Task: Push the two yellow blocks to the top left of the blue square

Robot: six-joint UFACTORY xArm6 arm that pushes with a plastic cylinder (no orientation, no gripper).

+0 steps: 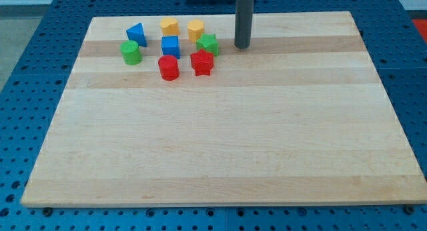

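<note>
Two yellow blocks sit near the view's top: a yellow heart-like block (169, 25) just above the blue square (171, 46), and a second yellow block (195, 29) up and to the right of the square. My tip (242, 46) rests on the board to the right of the cluster, about a block's width right of the green star (208, 43). It touches no block.
A blue triangle (137, 34) and a green cylinder (131, 52) lie left of the blue square. A red cylinder (169, 67) and a red star (202, 63) lie below it. The wooden board (220, 137) sits on a blue perforated table.
</note>
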